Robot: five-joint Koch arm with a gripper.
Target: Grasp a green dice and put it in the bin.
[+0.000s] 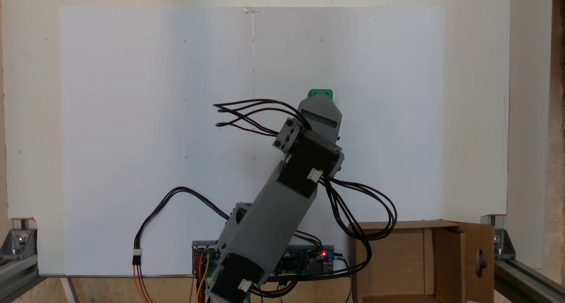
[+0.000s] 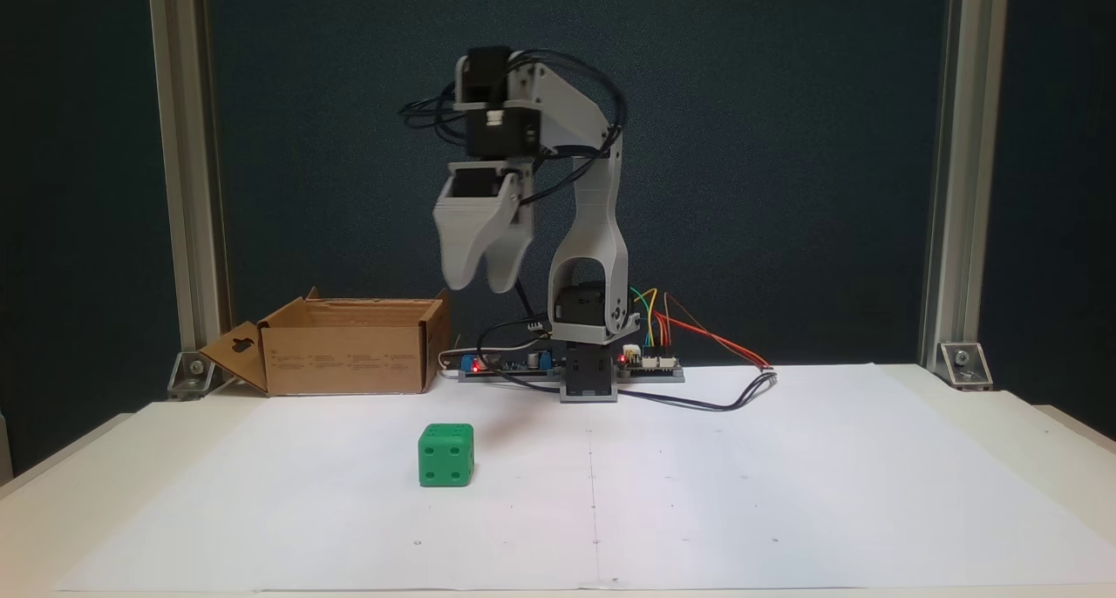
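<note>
Dice (image 2: pixel 446 454) sits on the white paper sheet (image 2: pixel 697 493), green, upright, front face showing four pips, nothing touching it. In the top-down fixed view only a sliver of dice (image 1: pixel 320 92) shows past the gripper tip. Gripper (image 2: pixel 479 280) hangs high above the sheet, pointing down, well clear of the dice and slightly right of it in the front fixed view; the two tips sit close together with a thin gap, nothing held, so it looks part open and empty. Bin (image 2: pixel 349 354) stands at the sheet's back left in the front view, well apart from the dice; in the top-down view the bin (image 1: pixel 446 259) is at lower right, flap with handle hole folded outward.
</note>
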